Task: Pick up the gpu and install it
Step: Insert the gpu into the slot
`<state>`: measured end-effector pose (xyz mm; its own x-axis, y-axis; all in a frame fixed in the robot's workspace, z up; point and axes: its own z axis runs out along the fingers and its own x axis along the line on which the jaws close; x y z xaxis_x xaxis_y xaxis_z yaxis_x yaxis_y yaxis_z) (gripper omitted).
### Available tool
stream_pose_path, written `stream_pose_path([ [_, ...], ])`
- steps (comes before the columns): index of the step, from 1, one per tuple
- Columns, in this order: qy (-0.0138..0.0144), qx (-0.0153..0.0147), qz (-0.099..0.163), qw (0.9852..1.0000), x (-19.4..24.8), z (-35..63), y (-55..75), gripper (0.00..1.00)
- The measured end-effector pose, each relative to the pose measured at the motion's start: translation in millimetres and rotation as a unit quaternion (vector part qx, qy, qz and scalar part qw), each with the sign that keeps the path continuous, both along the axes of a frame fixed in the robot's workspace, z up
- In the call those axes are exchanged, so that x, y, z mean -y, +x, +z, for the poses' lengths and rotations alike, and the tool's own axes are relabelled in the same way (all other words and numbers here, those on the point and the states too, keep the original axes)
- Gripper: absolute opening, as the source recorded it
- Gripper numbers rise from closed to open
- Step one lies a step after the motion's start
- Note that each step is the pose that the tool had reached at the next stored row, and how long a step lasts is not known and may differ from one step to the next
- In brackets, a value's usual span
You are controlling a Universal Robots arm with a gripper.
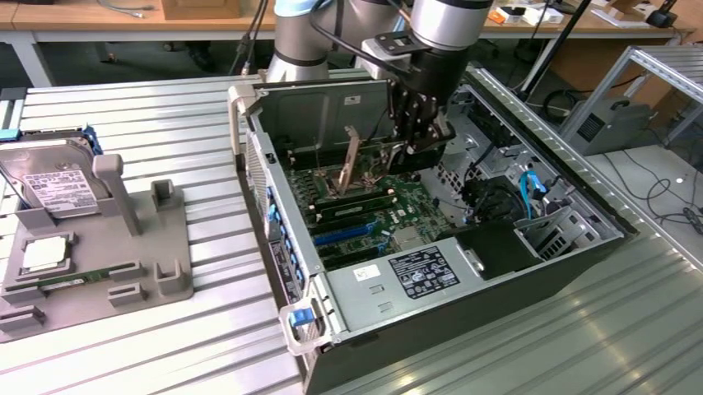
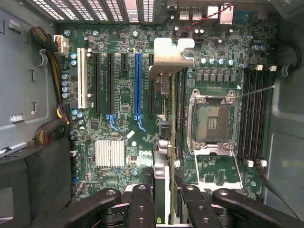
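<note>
1. Gripper (image 2: 166, 211): lowered from above into the open computer case (image 1: 255, 156). Its dark fingers (image 2: 141, 206) pinch the graphics card (image 2: 161, 173), one finger on each face.
2. Graphics card, wrist view: held on edge, it shows as a thin strip running away from the fingers across the board.
3. Graphics card, exterior view: a thin slanted piece (image 1: 349, 160) inside the case, just beside the gripper (image 1: 416, 146).
4. Metal bracket (image 2: 172, 54): silvery, at the card's far end, near the vented rear wall of the case.
5. Motherboard (image 2: 121, 123): green, lying beneath the card. The card runs between the long blue slot (image 2: 137, 85) and the processor socket (image 2: 211, 121). Whether its lower edge sits in a slot cannot be told.
6. Heat sink (image 2: 110, 153): small, silver and finned, on the board near the latch end of the blue slot.
7. Holder (image 1: 143, 247): grey, on the slatted table (image 1: 132, 107) at the exterior view's left, well apart from the case. It carries a hard drive (image 1: 49, 185) with a white label.
</note>
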<state>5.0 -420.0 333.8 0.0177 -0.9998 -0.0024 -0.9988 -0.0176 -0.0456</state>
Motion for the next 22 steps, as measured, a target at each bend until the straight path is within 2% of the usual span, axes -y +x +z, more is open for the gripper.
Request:
stream_pose_path([
  [22, 0.0000, 0.0000, 0.000, 1.0000, 0.1, -6.0, -1.6, 0.27],
])
